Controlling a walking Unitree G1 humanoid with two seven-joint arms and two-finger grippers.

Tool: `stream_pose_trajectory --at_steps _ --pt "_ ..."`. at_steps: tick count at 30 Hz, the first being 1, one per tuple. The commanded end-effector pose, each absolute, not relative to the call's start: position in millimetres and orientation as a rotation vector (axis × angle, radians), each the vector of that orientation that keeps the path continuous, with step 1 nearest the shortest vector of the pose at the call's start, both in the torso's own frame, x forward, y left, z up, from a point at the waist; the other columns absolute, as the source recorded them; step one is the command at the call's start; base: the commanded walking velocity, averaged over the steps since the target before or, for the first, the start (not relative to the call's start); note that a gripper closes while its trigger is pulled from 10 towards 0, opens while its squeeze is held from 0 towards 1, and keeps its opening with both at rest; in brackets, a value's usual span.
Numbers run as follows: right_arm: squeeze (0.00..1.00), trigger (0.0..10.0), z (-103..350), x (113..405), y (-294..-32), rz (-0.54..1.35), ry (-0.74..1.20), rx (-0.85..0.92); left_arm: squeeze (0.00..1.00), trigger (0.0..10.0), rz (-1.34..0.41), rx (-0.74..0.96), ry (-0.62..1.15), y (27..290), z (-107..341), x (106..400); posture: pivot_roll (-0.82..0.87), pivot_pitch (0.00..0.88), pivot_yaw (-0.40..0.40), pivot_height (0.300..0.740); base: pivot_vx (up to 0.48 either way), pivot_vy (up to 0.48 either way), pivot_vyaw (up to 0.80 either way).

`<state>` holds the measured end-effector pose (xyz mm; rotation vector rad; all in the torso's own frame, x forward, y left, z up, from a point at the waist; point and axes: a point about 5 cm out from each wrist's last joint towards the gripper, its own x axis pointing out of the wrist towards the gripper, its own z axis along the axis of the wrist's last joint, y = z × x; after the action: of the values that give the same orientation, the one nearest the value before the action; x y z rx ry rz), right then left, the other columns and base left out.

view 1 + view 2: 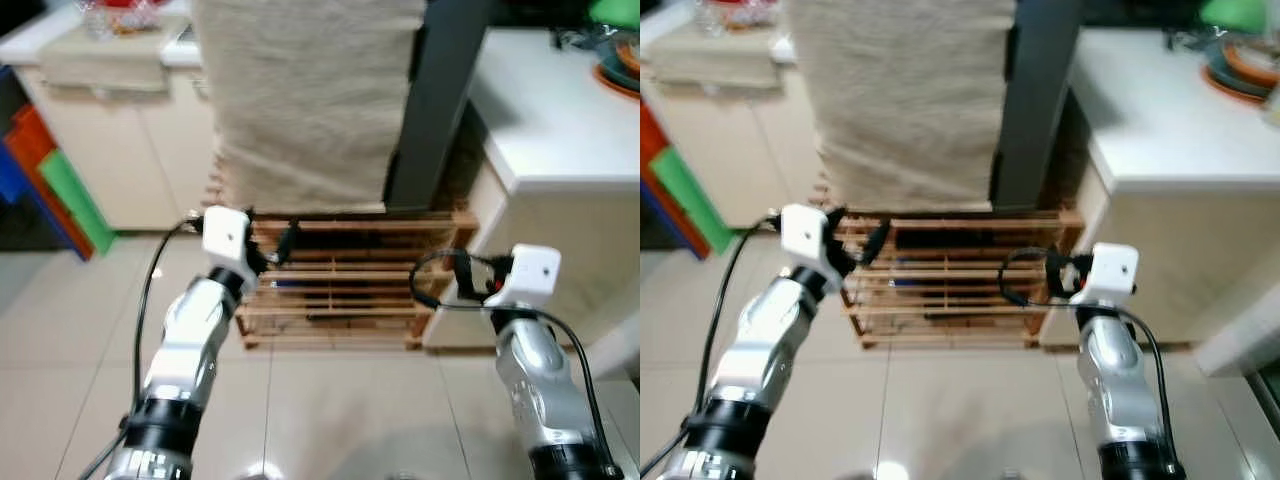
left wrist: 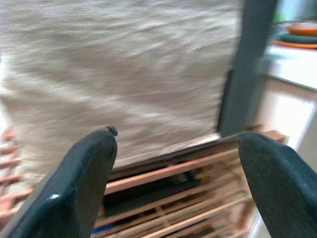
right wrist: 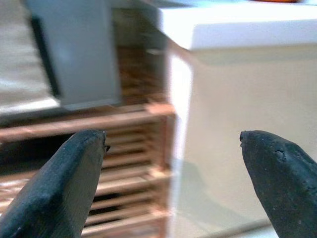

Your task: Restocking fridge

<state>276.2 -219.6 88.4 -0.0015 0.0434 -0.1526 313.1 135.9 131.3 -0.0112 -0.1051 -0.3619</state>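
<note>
A tall fridge [image 1: 310,100], draped in a beige cloth [image 1: 300,60] with a dark grey side panel showing at its right edge, is being seen straight ahead of the robot, standing on a low wooden slatted pallet [image 1: 340,290] that is resting on the pale tiled floor [image 1: 330,400]. To the right, just beside the fridge, a white desk [image 1: 540,110] is being seen, with stacked plates [image 1: 618,62] sitting at its far corner. To the left, cream cabinets [image 1: 120,150] are being seen, with coloured panels [image 1: 50,180] leaning near them.

The left gripper [image 2: 176,163] is being held out in front of the pallet's left end, its fingers [image 2: 74,183] spread wide with nothing between them; the cloth and the pallet slats are being framed between them in the left wrist view. The right gripper [image 3: 173,173] is being held near the pallet's right end, beside the desk's side wall, its fingers [image 3: 59,188] likewise spread apart and holding nothing.
</note>
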Motion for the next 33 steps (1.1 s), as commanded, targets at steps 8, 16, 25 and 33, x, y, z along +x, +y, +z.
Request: stream_pose_trajectory --at_steps 8,16,25,33 --pt "0.00 10.0 78 261 -223 -0.216 0.054 0.002 0.00 10.0 -0.382 0.090 -0.119 142 151 317 -0.05 0.000 0.031 0.740 -0.102 0.439 -0.76" --pt "0.00 10.0 80 259 -204 -0.083 0.019 -0.056 0.00 10.0 -0.396 0.109 -0.046 138 142 318 -0.07 0.000 0.038 0.740 0.000 0.480 -0.45" --pt "0.00 10.0 81 257 -193 -0.001 0.007 -0.083 0.00 10.0 -0.413 0.107 -0.065 133 141 318 -0.06 0.000 0.031 0.740 0.000 0.213 0.00" --pt "0.00 10.0 80 257 -204 -0.058 0.021 -0.070 0.00 10.0 -0.409 0.020 -0.032 135 134 316 -0.07 0.000 0.026 0.740 0.000 0.297 -0.46"
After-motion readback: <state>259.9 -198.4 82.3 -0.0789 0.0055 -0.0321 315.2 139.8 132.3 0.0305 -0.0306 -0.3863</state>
